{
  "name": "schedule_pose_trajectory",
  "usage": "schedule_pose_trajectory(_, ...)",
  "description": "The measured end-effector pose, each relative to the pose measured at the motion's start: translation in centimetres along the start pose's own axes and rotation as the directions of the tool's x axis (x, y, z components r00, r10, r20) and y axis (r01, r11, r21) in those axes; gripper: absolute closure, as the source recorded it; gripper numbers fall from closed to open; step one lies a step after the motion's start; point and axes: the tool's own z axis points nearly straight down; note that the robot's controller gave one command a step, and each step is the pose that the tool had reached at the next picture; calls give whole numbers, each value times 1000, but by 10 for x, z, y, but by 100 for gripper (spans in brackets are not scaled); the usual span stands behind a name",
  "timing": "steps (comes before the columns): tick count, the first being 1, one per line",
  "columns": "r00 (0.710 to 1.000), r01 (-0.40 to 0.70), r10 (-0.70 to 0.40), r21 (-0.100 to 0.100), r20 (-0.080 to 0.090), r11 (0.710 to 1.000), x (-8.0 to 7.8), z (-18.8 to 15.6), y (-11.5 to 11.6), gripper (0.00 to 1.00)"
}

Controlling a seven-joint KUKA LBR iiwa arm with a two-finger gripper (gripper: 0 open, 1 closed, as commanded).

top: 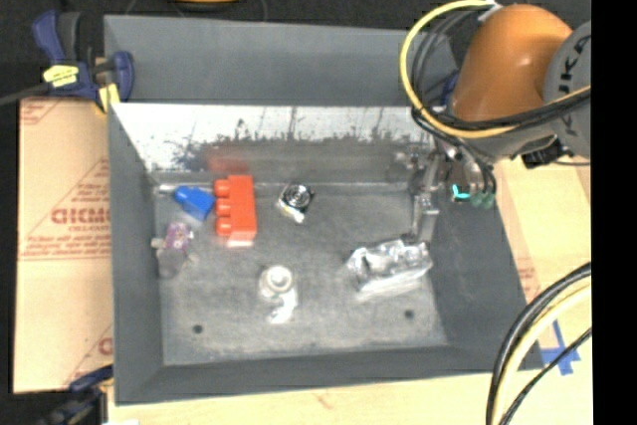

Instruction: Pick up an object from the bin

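My gripper hangs at the bin's right side, below the orange wrist cover, its thin fingers pointing down just above the upper right end of a crumpled clear plastic wrapper. The wrapper lies on the bin floor right of centre. Nothing shows between the fingers. A small silver and black round thing lies near the back wall, left of the gripper.
An orange block and a blue piece lie at the back left. A small purple translucent thing sits at the far left, and a white and silver piece lies at front centre.
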Motion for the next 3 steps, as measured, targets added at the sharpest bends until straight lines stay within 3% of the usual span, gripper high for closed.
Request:
schedule_pose_trajectory(1, 931, 364, -364, 2, 5, 931, 51, 131, 5, 0)
schedule_pose_trajectory(2, 894, 447, -447, 6, 12, 895, 61, 98, -16, 0)
schedule_pose_trajectory(3, 828, 560, -560, 9, 14, 828, 62, 96, -20, 0)
